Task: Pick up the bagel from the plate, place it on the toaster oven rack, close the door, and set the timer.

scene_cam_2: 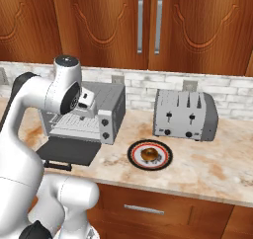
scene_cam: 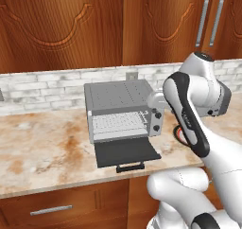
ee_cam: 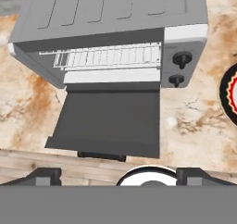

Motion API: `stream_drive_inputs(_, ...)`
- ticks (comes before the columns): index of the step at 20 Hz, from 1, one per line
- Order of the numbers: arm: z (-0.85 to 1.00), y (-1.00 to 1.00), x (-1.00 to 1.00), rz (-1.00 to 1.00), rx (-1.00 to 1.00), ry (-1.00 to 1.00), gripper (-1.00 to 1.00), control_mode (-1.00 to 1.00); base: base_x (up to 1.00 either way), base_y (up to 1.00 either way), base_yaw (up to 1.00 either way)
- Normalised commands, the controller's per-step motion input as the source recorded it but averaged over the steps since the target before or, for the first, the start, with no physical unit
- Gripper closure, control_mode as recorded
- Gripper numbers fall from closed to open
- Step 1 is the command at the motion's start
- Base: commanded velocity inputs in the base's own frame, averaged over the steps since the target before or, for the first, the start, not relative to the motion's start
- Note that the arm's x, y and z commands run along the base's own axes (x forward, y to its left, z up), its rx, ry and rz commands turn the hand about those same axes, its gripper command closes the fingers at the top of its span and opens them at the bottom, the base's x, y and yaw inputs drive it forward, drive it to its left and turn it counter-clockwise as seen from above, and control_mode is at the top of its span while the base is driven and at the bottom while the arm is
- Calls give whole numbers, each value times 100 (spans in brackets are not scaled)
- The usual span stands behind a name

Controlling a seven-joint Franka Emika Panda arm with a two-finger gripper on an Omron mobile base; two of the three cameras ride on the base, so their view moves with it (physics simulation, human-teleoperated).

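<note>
**On the plate, bagel untouched; oven stands open and waiting**

On the counter to the right of the toaster oven, the bagel [scene_cam_2: 148,154] sits in the middle of the plate [scene_cam_2: 134,154], a small brown ring well inside the red rim. Nothing is touching it. A slice of that same plate shows at the right edge of the hand view, beside the oven's two dark knobs [ee_cam: 182,59].

Next along, the toaster oven rack [ee_cam: 111,57] lies bare inside the cavity, its thin silver bars running the full width. Below it the door [ee_cam: 111,121] is dropped flat toward the counter edge, its black bar handle just beyond the front lip. So the way in is already clear.

Above the open door, the gripper [ee_cam: 118,174] hangs with its two dark tips spread wide apart and nothing between them. It looks down on the oven front, not on the plate.

Judging by this, none of the task's steps has been carried out: the bagel is not yet picked up, the rack is empty, the door is not shut, and the timer knob awaits turning. The first job would be to swing right over the plate.

Farther right on the counter stands a silver slot toaster [scene_cam_2: 185,115], against the brick backsplash.
</note>
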Motion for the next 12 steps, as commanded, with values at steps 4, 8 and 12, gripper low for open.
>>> stream_drive_inputs(4,-23,16,-1,0,2,0,-100,-100,0,0,0)
stream_drive_inputs(8,-32,16,0,0,0,-2,-100,-100,0,0,0)
stream_drive_inputs(12,-29,14,2,0,0,-2,-100,-100,0,0,0)
